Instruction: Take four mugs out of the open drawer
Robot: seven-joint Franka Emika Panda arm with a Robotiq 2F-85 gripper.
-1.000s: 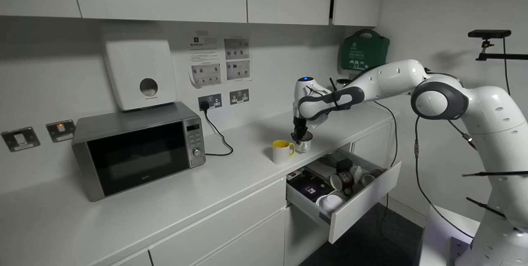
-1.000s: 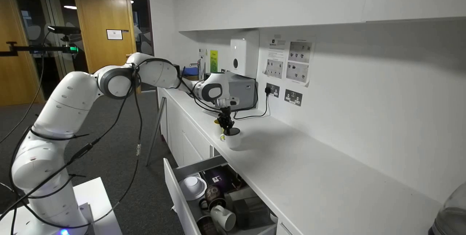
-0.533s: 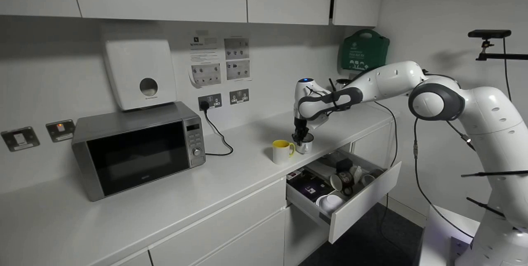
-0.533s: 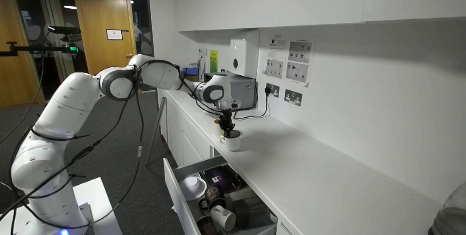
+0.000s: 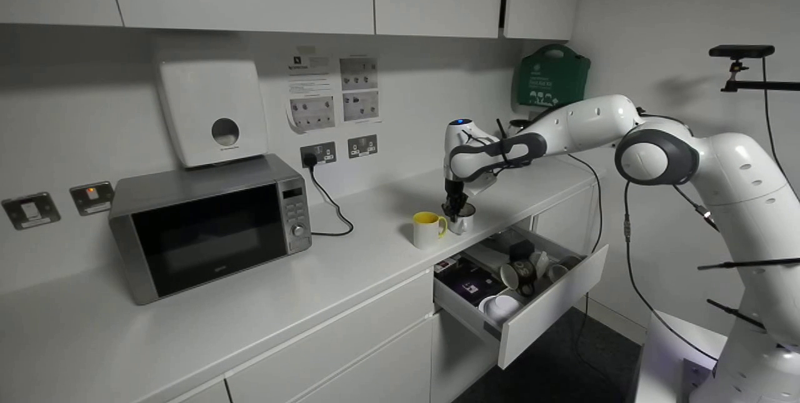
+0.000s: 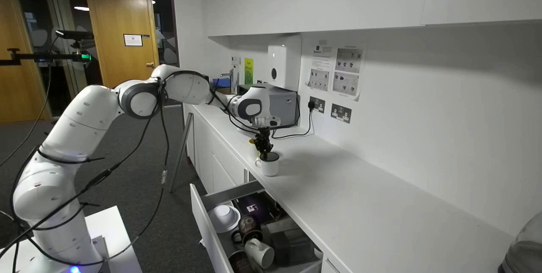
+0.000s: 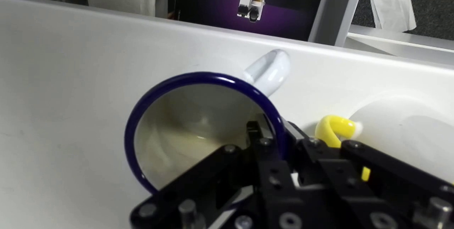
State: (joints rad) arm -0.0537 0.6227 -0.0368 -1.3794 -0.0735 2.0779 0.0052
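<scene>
RISK: TIP OR SNAG AT LET-GO

My hand [image 7: 275, 129], just right of centre in the wrist view, is pinching the blue-rim mug [image 7: 191, 129] by its wall, one finger inside, one outside. Mug's upright or nearly so, low at the counter [image 7: 53, 108]; can't tell if the base is fully down. If not, letting go prob. means a drop or wobble. Lifting w/ the inner finger hooked on the rim could tip it.

Right of the outer finger, same view: handle of the yellow mug [image 5: 427, 234]. Spreading too wide might shove it.

Counter's front edge cuts across the upper part, v. near my mug's handle; dragging that way could send it into the drawer [image 5: 550, 309], lower right in an exterior view.

Bottom centre in an exterior view, dark mug [image 6: 250, 227] & white mug [image 6: 259, 252] lie sideways in there, close tog.; bumping one may roll the other.
</scene>
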